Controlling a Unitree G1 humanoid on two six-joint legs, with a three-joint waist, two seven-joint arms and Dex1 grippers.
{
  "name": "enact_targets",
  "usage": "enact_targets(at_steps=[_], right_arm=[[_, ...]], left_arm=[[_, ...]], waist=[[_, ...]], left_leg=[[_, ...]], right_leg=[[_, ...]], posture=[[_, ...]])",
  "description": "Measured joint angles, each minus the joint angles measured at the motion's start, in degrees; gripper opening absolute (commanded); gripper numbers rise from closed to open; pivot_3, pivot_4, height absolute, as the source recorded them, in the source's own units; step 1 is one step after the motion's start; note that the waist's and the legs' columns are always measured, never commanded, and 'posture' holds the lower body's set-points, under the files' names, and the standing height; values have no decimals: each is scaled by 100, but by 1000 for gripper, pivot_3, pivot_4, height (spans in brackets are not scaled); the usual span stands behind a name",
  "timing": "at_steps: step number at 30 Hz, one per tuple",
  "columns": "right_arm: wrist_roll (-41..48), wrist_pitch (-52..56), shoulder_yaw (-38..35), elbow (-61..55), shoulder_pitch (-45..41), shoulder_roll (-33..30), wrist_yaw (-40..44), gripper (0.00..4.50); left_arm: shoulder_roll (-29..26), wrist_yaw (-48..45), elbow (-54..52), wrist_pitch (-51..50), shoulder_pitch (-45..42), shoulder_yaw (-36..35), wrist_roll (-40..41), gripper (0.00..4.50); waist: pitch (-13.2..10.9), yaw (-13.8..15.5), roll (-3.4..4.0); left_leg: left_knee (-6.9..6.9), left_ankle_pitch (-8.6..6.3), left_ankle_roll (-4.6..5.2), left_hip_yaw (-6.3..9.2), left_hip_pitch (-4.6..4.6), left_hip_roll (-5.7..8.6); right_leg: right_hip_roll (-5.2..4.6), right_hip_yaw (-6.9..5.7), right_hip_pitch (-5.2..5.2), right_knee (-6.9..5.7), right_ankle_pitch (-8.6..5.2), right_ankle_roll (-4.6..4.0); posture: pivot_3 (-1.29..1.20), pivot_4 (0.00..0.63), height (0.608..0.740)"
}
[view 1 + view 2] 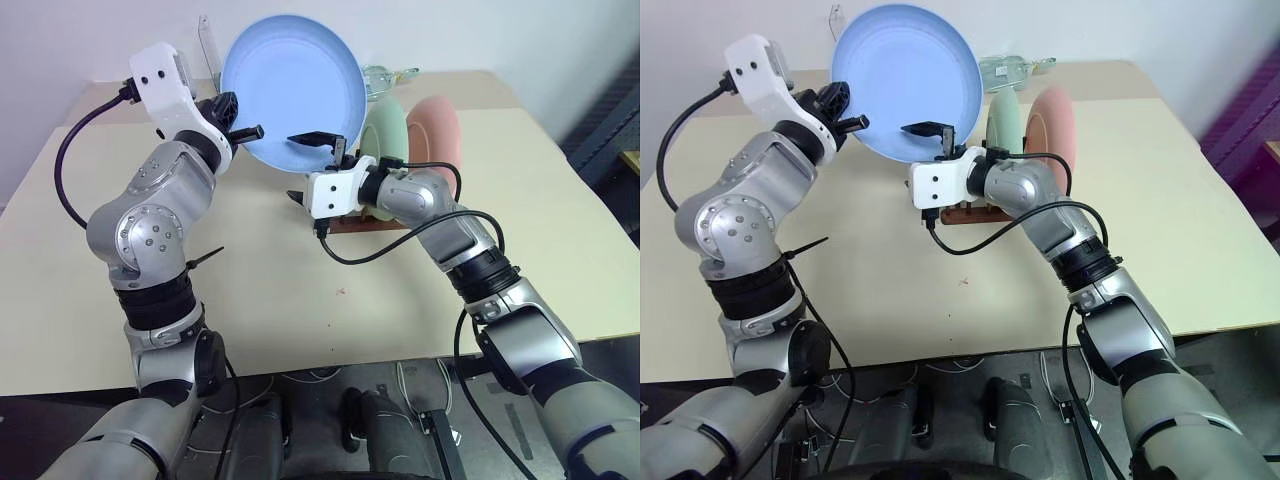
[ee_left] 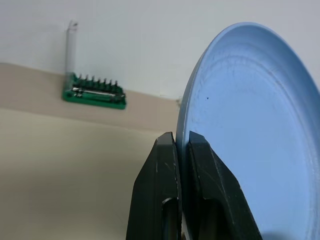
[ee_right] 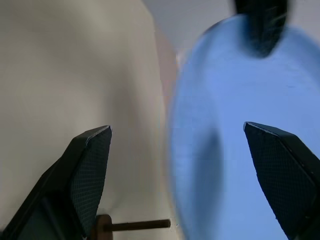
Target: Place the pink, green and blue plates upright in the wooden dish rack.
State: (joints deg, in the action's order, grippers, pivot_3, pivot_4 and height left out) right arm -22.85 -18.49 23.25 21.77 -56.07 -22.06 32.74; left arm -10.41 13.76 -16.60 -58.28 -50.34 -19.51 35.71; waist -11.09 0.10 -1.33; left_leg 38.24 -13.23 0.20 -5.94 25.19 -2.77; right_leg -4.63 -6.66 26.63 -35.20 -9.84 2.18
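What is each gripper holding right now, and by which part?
The left gripper is shut on the blue plate, pinching its rim at the lower left edge. The right gripper is open around the plate's lower rim, holding nothing.

A cream table (image 1: 560, 230) stands against a plain white wall (image 1: 80, 40), evenly lit.
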Motion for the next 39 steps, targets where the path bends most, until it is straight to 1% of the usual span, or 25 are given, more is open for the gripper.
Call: enact_targets(at_steps=[1, 4, 7, 8, 10, 11, 14, 15, 16, 17, 18, 21, 22, 25, 28, 30, 32, 33, 34, 35, 36, 37, 39], right_arm=[[-78, -23, 1, 69, -18, 0, -75, 3519], [-298, -73, 2, 264, -137, 0, -334, 2061], [-440, -149, 2, 337, -212, -1, -529, 432], [-506, -220, 11, 338, -225, -11, -552, 62], [-565, -297, 32, 351, -227, -8, -590, 62], [-592, -328, 35, 366, -227, -9, -619, 14], [-651, -392, 49, 368, -228, -10, -699, 0], [-692, -379, 49, 393, -228, -16, -708, 0], [-725, -382, 50, 398, -228, -16, -709, 0], [-740, -390, 51, 407, -228, -19, -711, 0], [-746, -397, 52, 415, -228, -18, -711, 0], [-761, -445, 58, 428, -228, -21, -711, 0], [-761, -456, 58, 428, -228, -22, -711, 0], [-704, -520, 51, 427, -227, -28, -676, 0], [-193, -402, -120, 236, -167, 55, -405, 0], [670, 76, -458, -321, 16, 284, -42, 0], [1665, 901, -838, -1083, 171, 575, 267, 0], [2211, 1436, -1026, -1538, 198, 725, 356, 0], [2525, 1776, -1145, -1800, 202, 802, 375, 0], [2994, 2357, -1313, -2202, 211, 898, 372, 0], [3347, 2801, -1474, -2485, 232, 974, 339, 0], [3867, 3481, -1722, -2846, 298, 1125, 168, 0], [4545, 4420, -2104, -3228, 403, 1292, -217, 0]], left_arm=[[0, 15, -10, -30, 0, -23, 12, 0], [-13, 40, -11, -114, 0, -102, 44, 0], [-24, 55, -13, -132, -2, -163, 58, 0], [-38, 68, -11, -135, -3, -197, 57, 0], [-46, 81, -11, -135, -5, -208, 57, 0], [-38, 80, -11, -133, -5, -214, 59, 325], [67, 75, -13, -19, -5, -287, 96, 1456], [150, 71, -27, 72, -6, -327, 129, 2017], [209, 82, -32, 161, -13, -371, 151, 2450], [305, 145, -8, 306, -70, -466, 183, 3063], [387, 218, 29, 473, -168, -590, 197, 3477], [361, 454, 89, 1051, -501, -1013, 227, 3477], [224, 494, 132, 1227, -534, -1100, 197, 3477], [-414, 527, 456, 1707, -548, -1380, -73, 3477], [-1253, 274, 752, 2010, -282, -1418, -479, 3477], [-1914, -193, 854, 2255, 369, -1104, -956, 3477], [-2237, -723, 977, 2472, 1087, -808, -1254, 3477], [-2260, -1006, 1054, 2563, 1466, -629, -1350, 3477], [-2254, -1180, 1109, 2613, 1685, -486, -1403, 3477], [-2260, -1443, 1136, 2677, 1994, -206, -1509, 3477], [-2274, -1635, 1132, 2762, 2215, 38, -1620, 3477], [-2350, -1922, 1036, 2948, 2570, 434, -1833, 3477], [-2332, -2347, 839, 3238, 3027, 1000, -2063, 3477]], waist=[[0, 0, 0], [0, -2, 0], [0, -4, 0], [0, -5, 0], [0, -2, 0], [0, 6, 0], [0, 21, 0], [0, 31, 0], [0, 32, 0], [-1, 30, -1], [-1, 30, -1], [-1, 2, -1], [-1, -16, -1], [-2, -94, -1], [-2, -106, 0], [-2, -106, 3], [-1, -78, 4], [0, -52, 2], [0, -30, 1], [3, 8, -3], [3, 28, -4], [5, 46, -5], [4, 66, -4]], left_leg=[[0, 1, -1, 0, 0, 0], [0, 2, -3, 1, 0, 0], [0, 2, -3, 1, 0, 0], [0, 2, -3, 1, 0, 0], [0, 2, -4, 1, -1, 0], [1, 3, -5, 2, -1, 0], [1, 4, -6, 2, -1, 0], [2, 4, -6, 2, -1, 0], [2, 4, -6, 2, -1, 1], [3, 4, -6, 2, -1, 1], [3, 3, -4, 2, 0, 1], [0, 2, -4, 1, -2, 0], [-2, 2, -4, 1, -4, 0], [-4, 3, -6, 0, -5, -1], [-7, 7, -12, -1, -5, -3], [-11, 26, -43, -4, -8, -3], [-10, 26, -44, -2, -10, -6], [-7, 25, -44, 3, -8, -10], [-2, 24, -41, 7, -8, -13], [0, 5, -10, 8, -8, -13], [1, 1, -5, 8, -8, -13], [1, 0, -6, 9, -9, -14], [0, -8, -17, 10, -8, -15]], right_leg=[[0, 0, 0, -1, 0, 0], [1, 0, 1, -1, 0, 0], [1, 0, 1, -1, 0, 0], [1, 0, 1, -1, 0, 0], [1, 1, 0, -1, 0, 0], [1, 0, -2, 0, 0, 0], [0, 0, -2, -1, 0, 0], [0, 0, -3, 0, 0, 0], [0, 0, -3, 0, 0, 0], [0, 0, -3, 0, 0, 0], [1, -1, -3, 0, 0, 0], [4, 0, -2, 1, 0, 0], [5, 0, -2, 0, 0, 0], [6, 0, -1, -2, 0, -1], [7, 0, 0, -3, 0, -2], [4, 1, 0, -6, 0, -2], [2, 0, -4, -6, 0, -2], [-3, -3, -7, -6, 1, -2], [-4, -6, -11, -6, 1, -2], [-4, -6, -12, -3, 1, -3], [-6, -6, -14, -2, 1, -3], [-8, -5, -14, -2, 0, -4], [-14, -4, -10, -1, -4, -19]], posture=[[0, 150, 730], [0, 150, 730], [0, 150, 730], [0, 150, 730], [0, 150, 730], [0, 150, 730], [0, 150, 730], [0, 150, 730], [0, 150, 730], [0, 150, 730], [0, 150, 730], [0, 150, 730], [0, 150, 730], [0, 150, 730], [0, 150, 730], [0, 150, 730], [0, 150, 730], [0, 150, 730], [0, 150, 730], [0, 150, 730], [0, 150, 730], [0, 150, 730], [0, 150, 730]])
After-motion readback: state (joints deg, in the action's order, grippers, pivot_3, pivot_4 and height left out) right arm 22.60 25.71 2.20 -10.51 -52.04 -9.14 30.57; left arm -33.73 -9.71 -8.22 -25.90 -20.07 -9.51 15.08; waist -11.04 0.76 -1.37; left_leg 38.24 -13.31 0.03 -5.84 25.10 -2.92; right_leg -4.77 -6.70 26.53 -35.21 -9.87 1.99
